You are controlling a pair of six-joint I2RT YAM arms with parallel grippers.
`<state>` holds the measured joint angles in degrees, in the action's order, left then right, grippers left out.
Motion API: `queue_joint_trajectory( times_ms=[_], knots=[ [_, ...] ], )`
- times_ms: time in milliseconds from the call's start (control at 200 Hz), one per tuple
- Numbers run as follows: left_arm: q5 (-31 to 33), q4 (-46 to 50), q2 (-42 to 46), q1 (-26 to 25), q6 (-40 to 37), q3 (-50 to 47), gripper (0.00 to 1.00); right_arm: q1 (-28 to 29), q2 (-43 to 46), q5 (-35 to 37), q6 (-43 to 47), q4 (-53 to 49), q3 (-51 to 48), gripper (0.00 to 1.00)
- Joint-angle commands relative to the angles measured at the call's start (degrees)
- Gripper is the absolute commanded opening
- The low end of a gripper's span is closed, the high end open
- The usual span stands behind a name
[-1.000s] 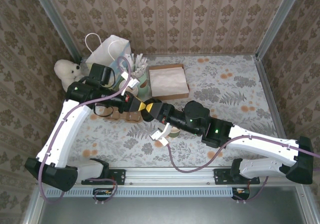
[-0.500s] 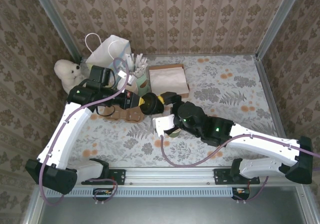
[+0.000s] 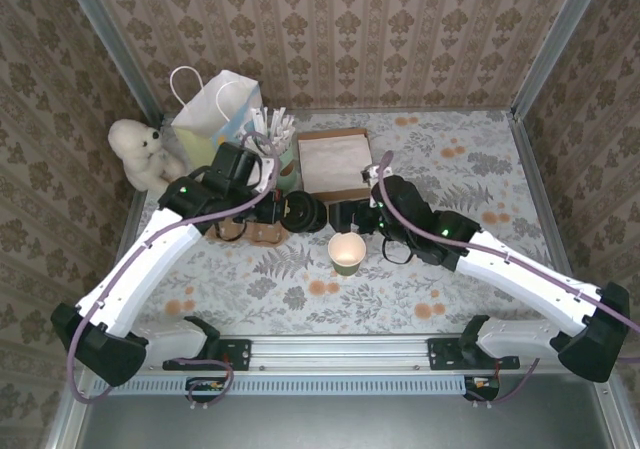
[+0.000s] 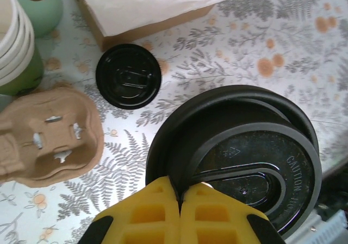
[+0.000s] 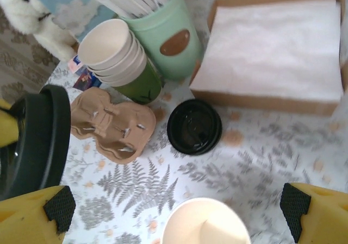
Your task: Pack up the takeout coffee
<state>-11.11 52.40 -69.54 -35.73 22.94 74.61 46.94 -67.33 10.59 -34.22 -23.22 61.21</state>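
Your left fingers (image 4: 157, 214) pinch a black lid (image 4: 239, 146). The open cup (image 3: 347, 253) stands on the tabletop (image 3: 470, 169), just right of that lid and a little nearer you. Your right fingers (image 5: 318, 211) are spread wide above the cup.

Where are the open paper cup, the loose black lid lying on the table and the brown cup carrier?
open paper cup (image 3: 346, 252), top view, its pale inside.
loose black lid (image 5: 194, 126), right wrist view, centre of its top.
brown cup carrier (image 4: 54, 138), left wrist view, its middle.
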Motion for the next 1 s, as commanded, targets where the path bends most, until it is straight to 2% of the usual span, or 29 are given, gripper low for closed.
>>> queue_joint_trajectory(
  times_ms=[0,265,425,575,685,800,995],
  knots=[
    [9.58,1.76,-0.74,-2.27,5.02,0.53,0.00,-3.19,2.53,-5.60,-14.83,-4.03,-1.43,1.00],
    [14.11,4.12,-6.88,-7.90,10.89,4.52,0.00,-11.66,6.66,-15.55,-18.12,-4.31,-8.76,1.00],
    [15.41,4.66,-10.58,-12.06,13.78,5.09,0.00,-13.61,8.87,-17.24,-17.48,-6.04,-11.84,1.00],
    [10.84,3.13,-13.35,-13.72,15.96,5.26,0.00,-14.49,11.11,-17.49,-18.69,-4.48,-16.41,1.00],
    [10.57,2.13,-14.13,-15.48,16.14,5.32,0.00,-15.17,11.52,-20.46,-17.98,-2.33,-19.13,1.00],
    [6.41,-2.20,-14.43,-16.11,15.08,3.48,0.00,-15.21,12.84,-23.15,-16.69,3.28,-22.39,1.00],
    [6.07,-2.04,-16.83,-17.02,14.13,4.14,0.00,-15.26,15.71,-22.72,-15.64,8.20,-26.60,1.00]
  ],
)
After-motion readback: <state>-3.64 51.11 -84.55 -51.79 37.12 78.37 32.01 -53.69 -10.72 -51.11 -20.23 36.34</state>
